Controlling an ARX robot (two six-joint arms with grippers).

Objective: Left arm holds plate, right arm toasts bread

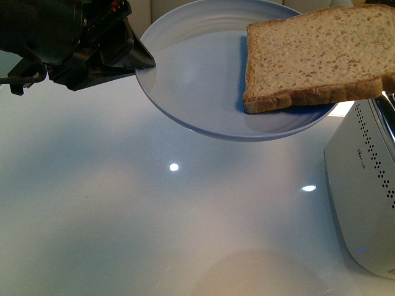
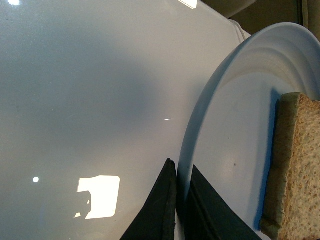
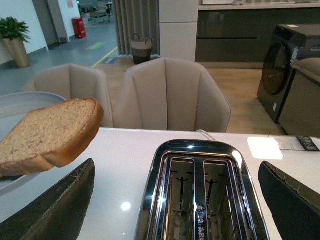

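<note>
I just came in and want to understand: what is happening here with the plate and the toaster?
The left gripper clamps the rim of a plate and holds it in the air above the table. A slice of bread lies on the plate, overhanging its edge toward the toaster. The right gripper is open and empty above the toaster, whose slots hold nothing yet.

Left hand [image 1: 147,61] clamped on plate [image 1: 203,98] rim, bread [image 1: 315,55] overhanging right edge, toaster [image 1: 364,203] below

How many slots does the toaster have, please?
2, side by side in the toaster top: one slot nearer the bread, the other slot beyond it. Both look empty.
</note>
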